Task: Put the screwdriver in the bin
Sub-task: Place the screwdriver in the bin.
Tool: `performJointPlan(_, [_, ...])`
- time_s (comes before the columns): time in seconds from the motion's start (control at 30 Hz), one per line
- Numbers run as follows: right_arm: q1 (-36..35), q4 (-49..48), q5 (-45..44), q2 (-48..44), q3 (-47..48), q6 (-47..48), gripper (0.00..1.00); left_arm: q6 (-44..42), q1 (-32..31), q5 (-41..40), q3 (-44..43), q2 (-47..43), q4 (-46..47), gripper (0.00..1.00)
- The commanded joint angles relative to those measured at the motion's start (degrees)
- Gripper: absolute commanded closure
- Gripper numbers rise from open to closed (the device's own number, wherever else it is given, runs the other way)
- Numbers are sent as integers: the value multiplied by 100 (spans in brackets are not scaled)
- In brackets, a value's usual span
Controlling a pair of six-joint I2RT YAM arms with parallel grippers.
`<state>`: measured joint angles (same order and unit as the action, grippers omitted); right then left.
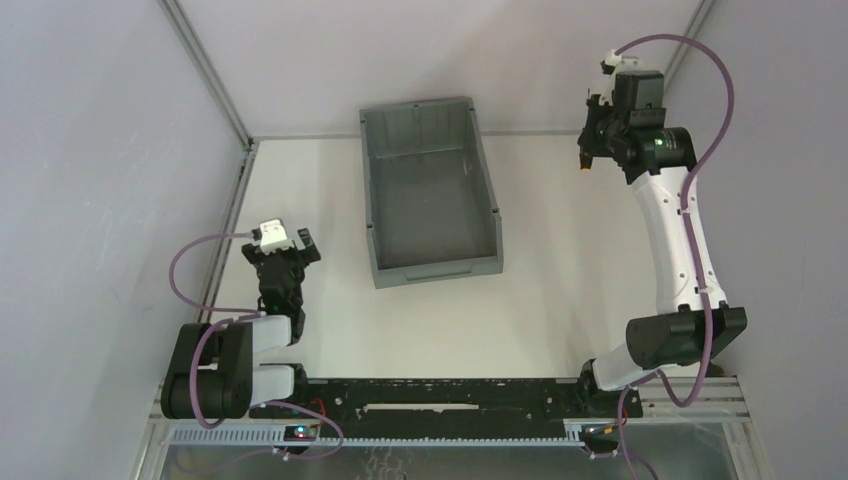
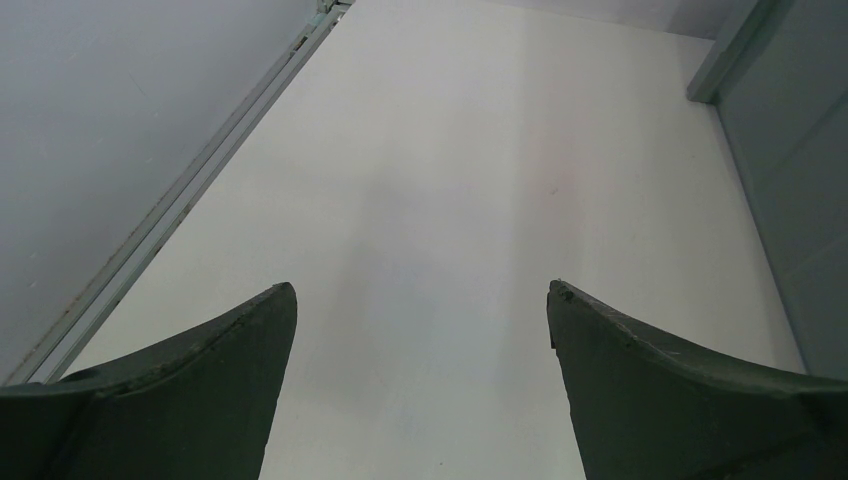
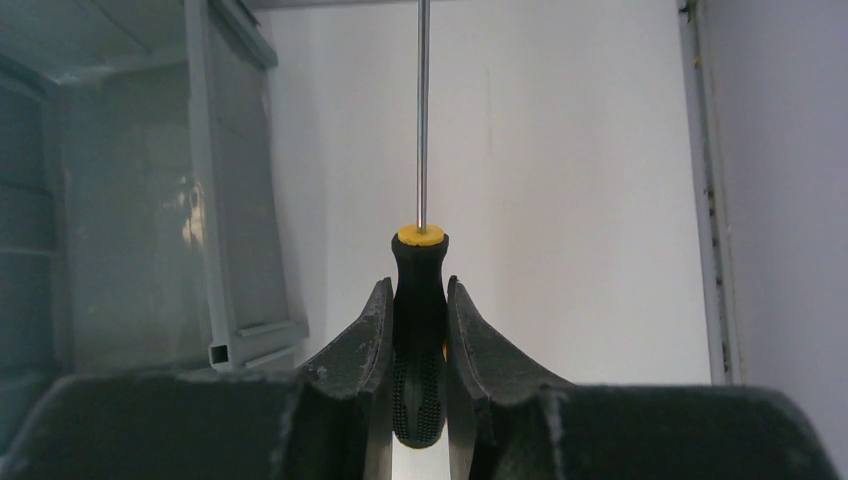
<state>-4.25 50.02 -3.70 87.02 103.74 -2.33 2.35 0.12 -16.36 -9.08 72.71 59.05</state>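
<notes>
Right gripper (image 3: 420, 292) pinches the screwdriver (image 3: 421, 262) by its black handle, shaft sticking straight out past the fingers. It looks lifted off the table (image 1: 560, 300), beside the bin's (image 1: 375, 200) far right corner and outside its wall. So pickup looks done; carrying it over the bin and letting go are left. Left gripper (image 2: 420, 290) is spread, empty, left of the bin.

Left arm (image 1: 215, 370), at 8 o'clock in the overhead view, has black and white links; right arm (image 1: 672, 235), at 3 o'clock, has white shells, black joints and a green lamp; each carries a looping mauve cable (image 1: 733, 100), a white wrist block and dark, tapered, scuffed fingers (image 2: 200, 390).
</notes>
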Motion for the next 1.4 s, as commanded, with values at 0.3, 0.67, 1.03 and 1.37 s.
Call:
performJointPlan(0.3, [-361,344,-91,32,784,-37,90,-138,-30,-77,-191,-48,177,0])
performJointPlan(0.67, [-1602,315,-599,838,1461,-344,90,-138,-30,-76,-191,-46,180,0])
performJointPlan(1.03, [-2432,17,-862,1656,2247,-810,90,-138,-30,-69,-193,-47,177,0])
performJointPlan(1.37, [-2692,-387,-897,2216,2359,-1209,90,-138,-30,-76,-195,-46,178,0])
